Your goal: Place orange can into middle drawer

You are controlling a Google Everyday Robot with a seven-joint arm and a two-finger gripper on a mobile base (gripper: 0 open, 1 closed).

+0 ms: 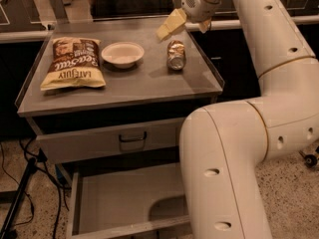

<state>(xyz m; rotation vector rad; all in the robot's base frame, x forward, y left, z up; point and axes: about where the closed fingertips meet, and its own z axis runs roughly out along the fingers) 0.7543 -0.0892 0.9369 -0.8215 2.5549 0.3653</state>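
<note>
One orange can (175, 55) on its side, axis front-to-back, pincer (183, 30) just above, spread, empty

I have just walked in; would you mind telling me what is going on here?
The robot's arm reaches over the cabinet top, with its gripper open and empty just above the orange can. The can rests on the top, to the right of a white bowl and a chip bag. Below, the middle drawer is pulled out and bare. The can is not yet grasped.
</note>
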